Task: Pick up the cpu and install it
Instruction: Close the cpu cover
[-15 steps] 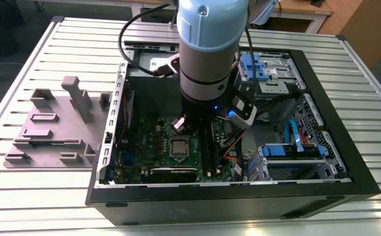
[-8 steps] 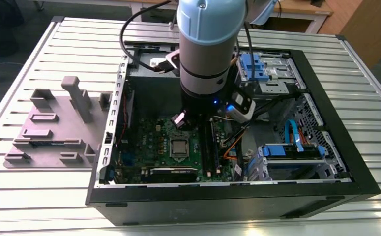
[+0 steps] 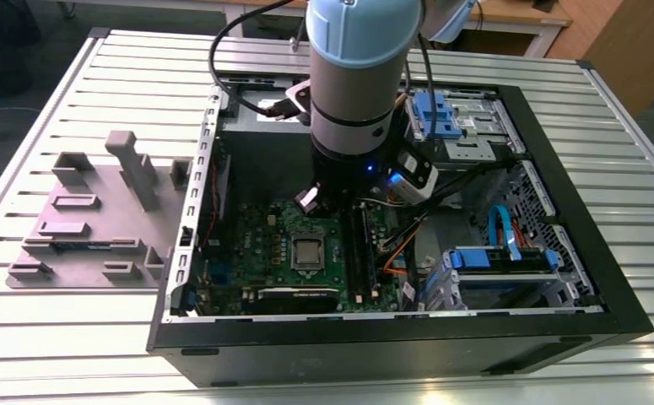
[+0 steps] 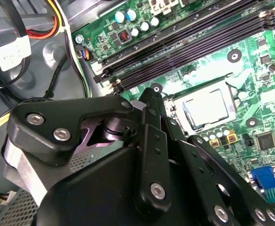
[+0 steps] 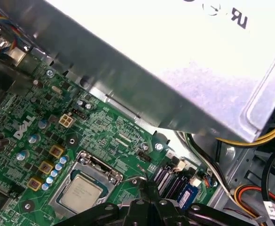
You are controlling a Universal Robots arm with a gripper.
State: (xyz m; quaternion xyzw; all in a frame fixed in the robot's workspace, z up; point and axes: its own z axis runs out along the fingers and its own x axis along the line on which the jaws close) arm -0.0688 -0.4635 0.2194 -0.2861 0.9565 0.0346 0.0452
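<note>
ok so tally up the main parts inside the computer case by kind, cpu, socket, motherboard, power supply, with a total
cpu: 1, sitting in the socket
socket: 1
green motherboard: 1
grey power supply box: 1
Total: 4

Open computer case [image 3: 529,329] on the surface [image 3: 67,337], motherboard [image 3: 259,245] inside it, cpu [image 3: 307,251] seated in the socket mid-board, memory slots [image 3: 355,253] just to its right in the exterior view, tool [image 3: 321,201] just beyond the cpu, parts holder [image 3: 79,228] left of the case
</note>
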